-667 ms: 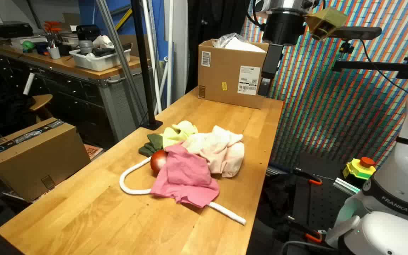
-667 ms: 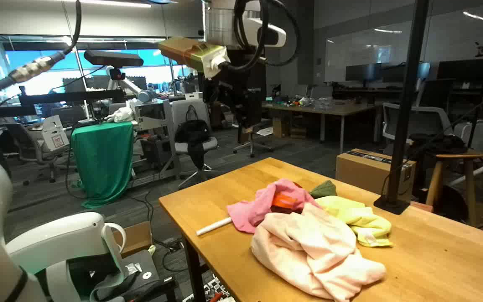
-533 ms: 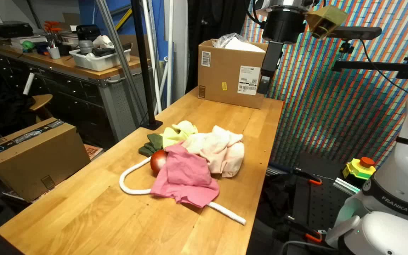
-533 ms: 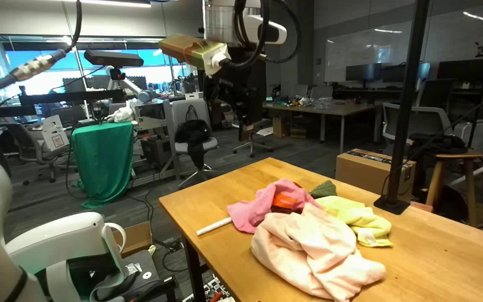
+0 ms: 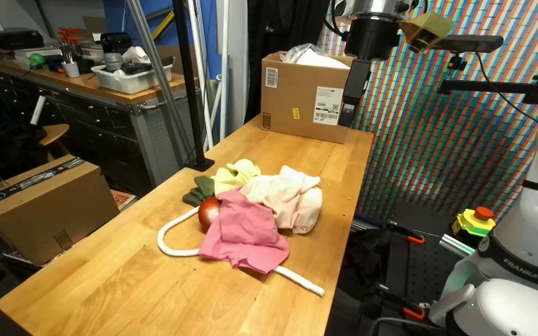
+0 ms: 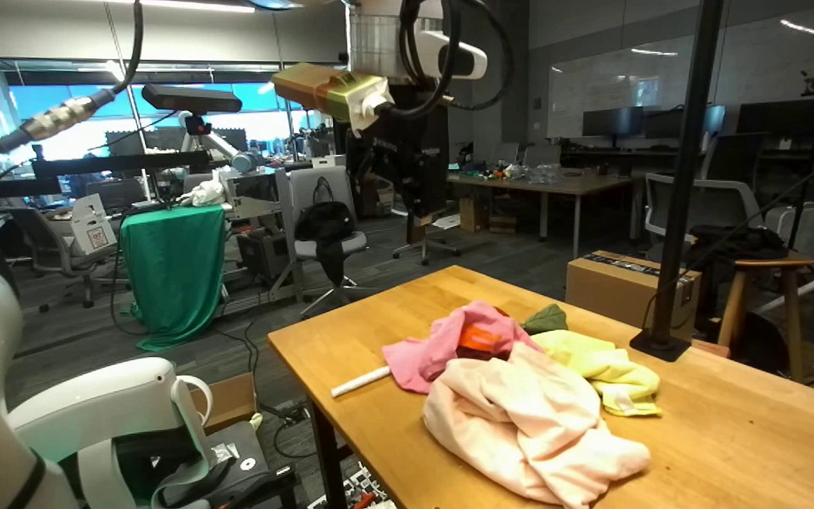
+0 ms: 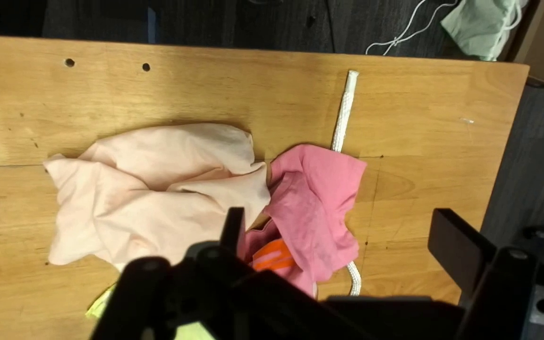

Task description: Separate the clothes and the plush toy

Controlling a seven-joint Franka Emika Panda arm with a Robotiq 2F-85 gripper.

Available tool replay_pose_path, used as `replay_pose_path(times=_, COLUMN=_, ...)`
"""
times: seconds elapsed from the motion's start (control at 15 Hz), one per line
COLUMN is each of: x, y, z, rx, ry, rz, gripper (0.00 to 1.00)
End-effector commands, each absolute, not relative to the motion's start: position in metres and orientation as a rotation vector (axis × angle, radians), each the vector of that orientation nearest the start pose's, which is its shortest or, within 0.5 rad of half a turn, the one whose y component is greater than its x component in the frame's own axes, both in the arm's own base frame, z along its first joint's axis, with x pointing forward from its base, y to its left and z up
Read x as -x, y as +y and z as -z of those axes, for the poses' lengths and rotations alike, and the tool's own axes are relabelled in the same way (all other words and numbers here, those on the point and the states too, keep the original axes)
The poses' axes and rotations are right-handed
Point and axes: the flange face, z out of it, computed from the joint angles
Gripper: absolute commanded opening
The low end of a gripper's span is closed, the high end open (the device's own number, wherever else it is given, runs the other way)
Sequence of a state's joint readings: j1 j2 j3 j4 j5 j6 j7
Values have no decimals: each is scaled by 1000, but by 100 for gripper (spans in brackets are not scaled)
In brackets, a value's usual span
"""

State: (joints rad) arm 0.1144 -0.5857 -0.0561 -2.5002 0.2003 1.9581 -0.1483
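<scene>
My gripper (image 7: 340, 229) is open and empty above the table, its fingers wide apart in the wrist view. It also shows high up in both exterior views (image 5: 348, 112) (image 6: 415, 225). A pink cloth (image 5: 245, 228) lies bunched beside a pale peach cloth (image 5: 292, 198). A yellow cloth (image 6: 598, 360) and a dark green cloth (image 6: 545, 319) adjoin them. A shiny red round thing (image 5: 208, 213) sits partly under the pink cloth. An orange patch (image 7: 274, 255) shows in the pink cloth's fold; I cannot tell what it is. No plush toy is clearly recognisable.
A white rope (image 5: 175, 253) runs under the pink cloth on the wooden table (image 5: 110, 280). A large cardboard box (image 5: 292, 98) stands at the table's end. A black post (image 6: 682, 184) stands at the table edge.
The arm and gripper have shifted very slightly, to the right in one exterior view and slightly left in the other. The cloths, red thing and rope have not moved.
</scene>
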Motion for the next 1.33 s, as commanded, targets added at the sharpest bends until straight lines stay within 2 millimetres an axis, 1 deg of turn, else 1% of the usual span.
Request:
replay_pose_path(times=0.0, x=-398, y=30, z=-486, rx=2980, ry=-305, rz=142, gripper=100)
replay_pose_path(times=0.13, x=-412, y=25, z=-479, rx=3004, ry=-366, rz=193, gripper=100)
replay_pose_path(times=0.33, x=-434, y=16, z=-457, rx=2992, ry=-378, rz=230, gripper=100)
replay_pose_path(times=0.53, x=-452, y=5, z=-429, rx=2986, ry=-369, rz=225, gripper=100)
replay_pose_path(times=0.87, x=-476, y=-10, z=-382, rx=2970, ry=-382, rz=140, gripper=100)
replay_pose_path(times=1.27, x=-499, y=-9, z=-337, rx=2930, ry=-434, rz=99, gripper=100)
